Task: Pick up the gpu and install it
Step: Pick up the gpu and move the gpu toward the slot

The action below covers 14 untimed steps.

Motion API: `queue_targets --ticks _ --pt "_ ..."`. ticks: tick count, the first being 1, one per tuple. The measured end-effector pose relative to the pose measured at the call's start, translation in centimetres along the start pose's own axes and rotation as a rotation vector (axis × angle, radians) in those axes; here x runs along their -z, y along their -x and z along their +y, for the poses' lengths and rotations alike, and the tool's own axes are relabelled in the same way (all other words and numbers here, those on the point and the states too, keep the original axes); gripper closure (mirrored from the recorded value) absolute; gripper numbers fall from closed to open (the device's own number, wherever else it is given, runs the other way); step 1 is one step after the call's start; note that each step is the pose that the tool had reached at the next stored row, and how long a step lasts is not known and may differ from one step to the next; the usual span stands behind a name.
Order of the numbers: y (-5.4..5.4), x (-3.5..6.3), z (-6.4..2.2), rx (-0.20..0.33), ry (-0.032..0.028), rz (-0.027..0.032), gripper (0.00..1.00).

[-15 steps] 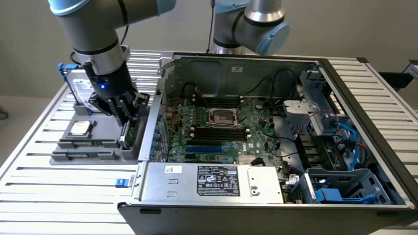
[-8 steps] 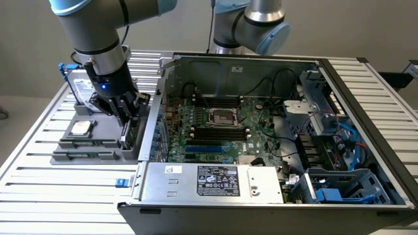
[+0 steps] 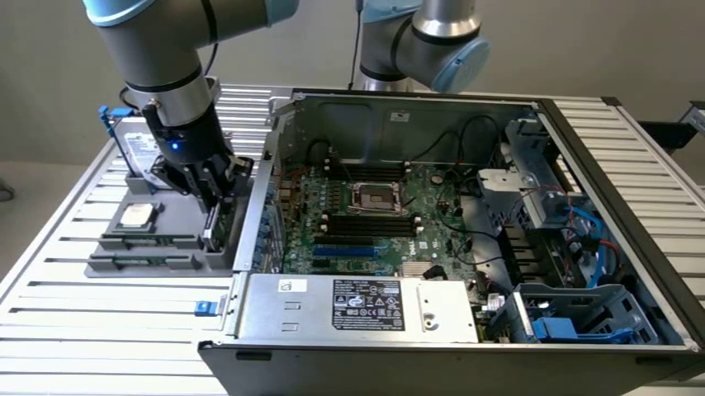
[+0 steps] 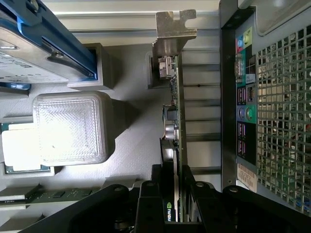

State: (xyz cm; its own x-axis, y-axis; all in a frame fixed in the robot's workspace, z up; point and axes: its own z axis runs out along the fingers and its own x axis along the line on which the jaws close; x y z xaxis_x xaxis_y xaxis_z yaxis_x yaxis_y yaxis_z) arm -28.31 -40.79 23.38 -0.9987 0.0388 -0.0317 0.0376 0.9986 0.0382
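Arm is stationed over the grey parts tray (image 3: 144,257), which lies on the slatted aluminium table (image 3: 78,318) just beside the open computer case (image 3: 617,247), on the exterior view's left of it. Gripper (image 3: 215,200) points down into the tray, jaws closed on the gpu (image 3: 213,231). The card stands on edge at the tray side nearest the case wall. Wrist view confirms the grip: black fingers (image 4: 151,194) sit against both faces of the gpu (image 4: 177,121), with the card pinched between them. Card is seen edge-on, with the green board on one side, components along it, and the silver end bracket (image 4: 174,30) at the far end from the fingers. Cannot tell whether its lower edge has left the tray. Other tray contents: a hard drive in a blue frame (image 4: 34,46), two memory sticks (image 4: 29,196) and a processor (image 3: 137,216). Inside the case the motherboard (image 3: 375,210) lies exposed, with the power supply (image 3: 364,307) along the near edge.
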Motion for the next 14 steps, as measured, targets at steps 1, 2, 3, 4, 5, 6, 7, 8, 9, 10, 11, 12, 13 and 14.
queue_targets --ticks 1,2,3,4,5,6,7,8,9,10,11,12,13,14 --pt "0.0 0.01 0.00 0.000 0.0002 -0.0002 0.73" --pt "0.0 0.03 0.00 0.000 0.0001 -0.0001 0.73" --pt "0.0 0.07 -0.01 0.000 0.0000 0.0001 0.73" --pt "0.0 0.15 -0.01 0.000 -0.0002 0.0003 0.73" --pt "0.0 0.24 -0.01 0.000 -0.0001 0.0001 0.73" --pt "0.0 0.36 0.00 0.000 0.0000 0.0000 0.73" --pt "0.0 0.53 0.00 0.000 0.0000 0.0001 0.73" --pt "0.0 0.69 0.00 0.000 0.0000 0.0001 0.73" --pt "0.0 0.88 0.00 0.000 0.0000 0.0001 0.73" --pt "0.0 1.07 0.00 0.000 -0.0001 0.0001 0.73" --pt "0.0 1.30 0.00 0.000 -0.0002 0.0003 0.73" --pt "0.1 1.55 0.01 0.000 -0.0001 0.0001 0.73" --pt "0.1 1.85 0.01 0.000 0.0000 0.0001 0.73" --pt "0.1 2.19 0.02 0.000 -0.0001 0.0002 0.73"
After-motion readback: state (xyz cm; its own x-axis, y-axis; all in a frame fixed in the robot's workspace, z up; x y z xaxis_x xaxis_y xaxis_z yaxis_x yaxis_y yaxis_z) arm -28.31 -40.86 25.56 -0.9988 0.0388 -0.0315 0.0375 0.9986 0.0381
